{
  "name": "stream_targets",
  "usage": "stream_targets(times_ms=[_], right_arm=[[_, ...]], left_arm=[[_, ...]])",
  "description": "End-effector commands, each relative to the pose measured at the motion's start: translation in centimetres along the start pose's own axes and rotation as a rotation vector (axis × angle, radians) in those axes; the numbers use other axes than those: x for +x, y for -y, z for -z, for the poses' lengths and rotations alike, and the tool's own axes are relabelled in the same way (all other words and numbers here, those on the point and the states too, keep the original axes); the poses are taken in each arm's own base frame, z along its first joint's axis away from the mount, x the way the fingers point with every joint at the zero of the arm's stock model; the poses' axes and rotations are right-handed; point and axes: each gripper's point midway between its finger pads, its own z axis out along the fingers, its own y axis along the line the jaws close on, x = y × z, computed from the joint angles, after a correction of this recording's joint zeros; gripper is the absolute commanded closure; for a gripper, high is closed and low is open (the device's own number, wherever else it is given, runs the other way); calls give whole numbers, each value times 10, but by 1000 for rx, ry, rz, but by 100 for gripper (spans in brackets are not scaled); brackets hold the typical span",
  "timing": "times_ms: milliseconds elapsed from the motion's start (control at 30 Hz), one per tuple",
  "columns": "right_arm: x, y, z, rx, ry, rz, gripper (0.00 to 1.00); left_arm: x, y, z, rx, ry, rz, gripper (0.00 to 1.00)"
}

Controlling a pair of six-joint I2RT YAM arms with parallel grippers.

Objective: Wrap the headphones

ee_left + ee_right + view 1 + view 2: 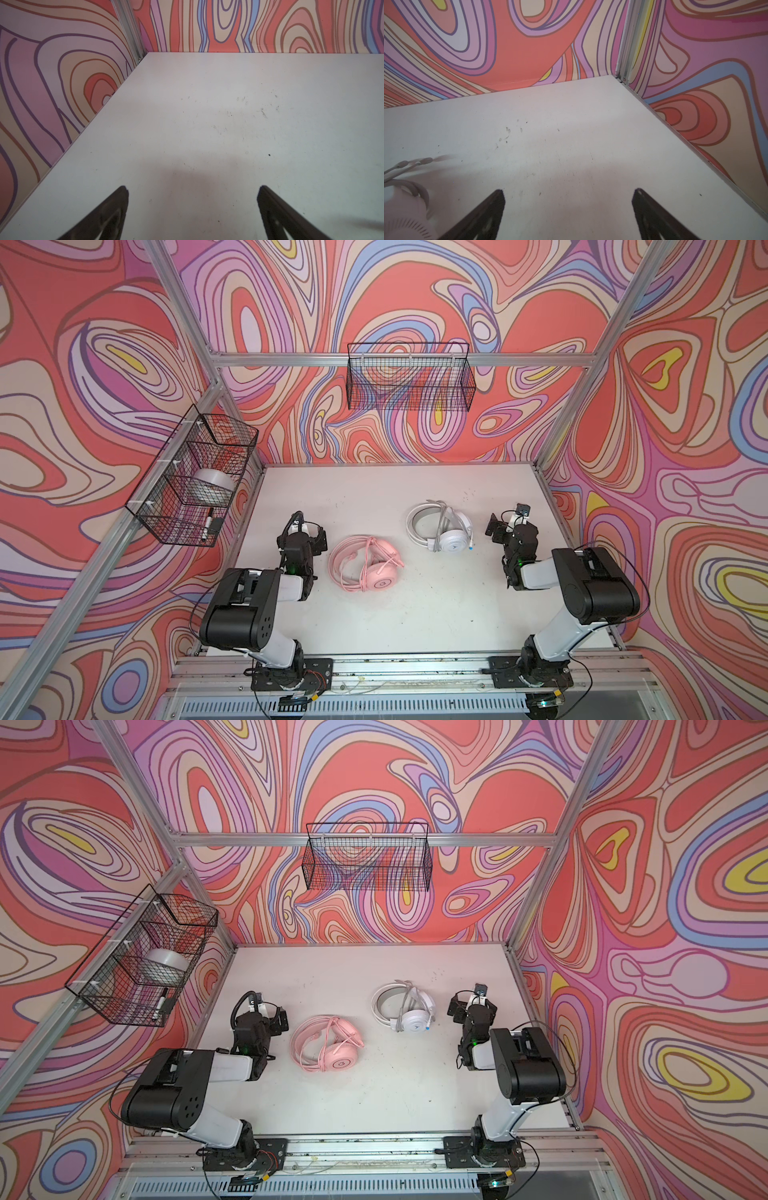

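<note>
Two wire baskets hang above the bench [415, 614] in both top views. The side basket [183, 489], on the left rail, holds a roll of clear tape [214, 485] in a middle compartment and a marker [209, 523] in the compartment nearest the front edge. The back basket [409, 379] hangs on the rear rail. The pink headset [368, 566], with its cable looped around it, lies mid-bench towards the left edge. The white headset [442, 529] lies further back, towards the right edge. The left gripper [309, 533] stands just beside the pink one and the right gripper [509, 531] near the white one, neither touching.

The left wrist view settles what the top views leave unclear: the left gripper [193, 189] has its jaws spread wide, with only bench between them, facing the back left corner.

In the right wrist view the right gripper [568, 190] is likewise spread wide over the bench, facing the back right corner. The white headset's ear cup [402, 216] and cable plugs [415, 162] show beside one finger, apart from it.
</note>
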Motion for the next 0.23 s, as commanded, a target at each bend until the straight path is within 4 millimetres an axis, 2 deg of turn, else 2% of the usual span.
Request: stream_targets(times_ms=[0, 200], right_arm=[[3, -1, -2, -2, -10, 3, 2], [3, -2, -2, -3, -11, 3, 1]], left_arm=[[-5, -1, -1, -2, 11, 6, 0], [-4, -1, -1, 0, 9, 7, 0]])
